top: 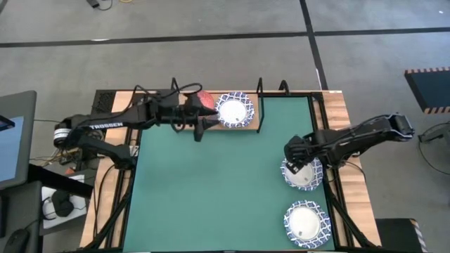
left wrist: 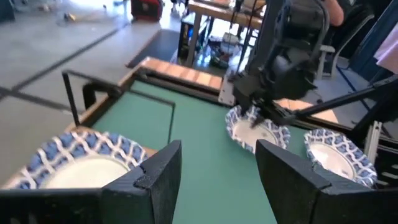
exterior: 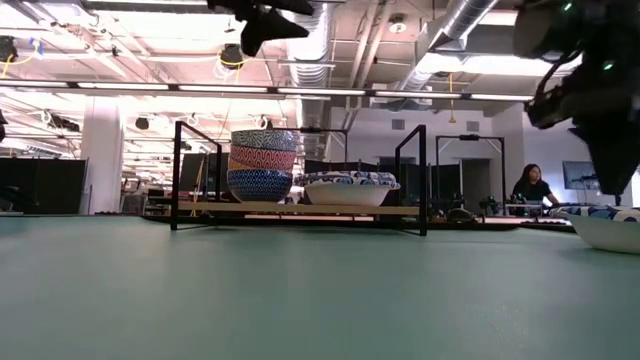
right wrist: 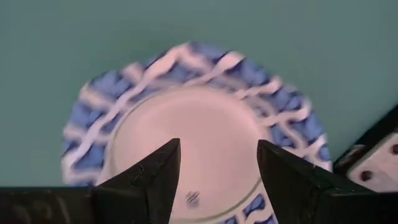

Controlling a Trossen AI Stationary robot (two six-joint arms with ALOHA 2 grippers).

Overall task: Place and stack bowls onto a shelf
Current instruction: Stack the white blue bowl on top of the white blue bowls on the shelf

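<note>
A white bowl with a blue-patterned rim (top: 234,111) sits on the shelf (exterior: 300,209) at the table's far edge. Beside it on the plank stands a stack of small patterned bowls (exterior: 262,165), a red one on top (top: 204,98). My left gripper (top: 209,118) is open. It hangs high just in front of the shelf, above the white bowl's near rim (left wrist: 81,162). My right gripper (right wrist: 217,149) is open and points down over a second white bowl (top: 302,173) on the green mat near the right edge. A third white bowl (top: 306,223) lies nearer on the mat.
The green mat (top: 211,190) covers most of the table. Black wire end frames (exterior: 182,175) stand at both ends of the shelf, and bare plank shows to the right of the white bowl (exterior: 348,190). A person (exterior: 530,188) sits in the room far behind the table.
</note>
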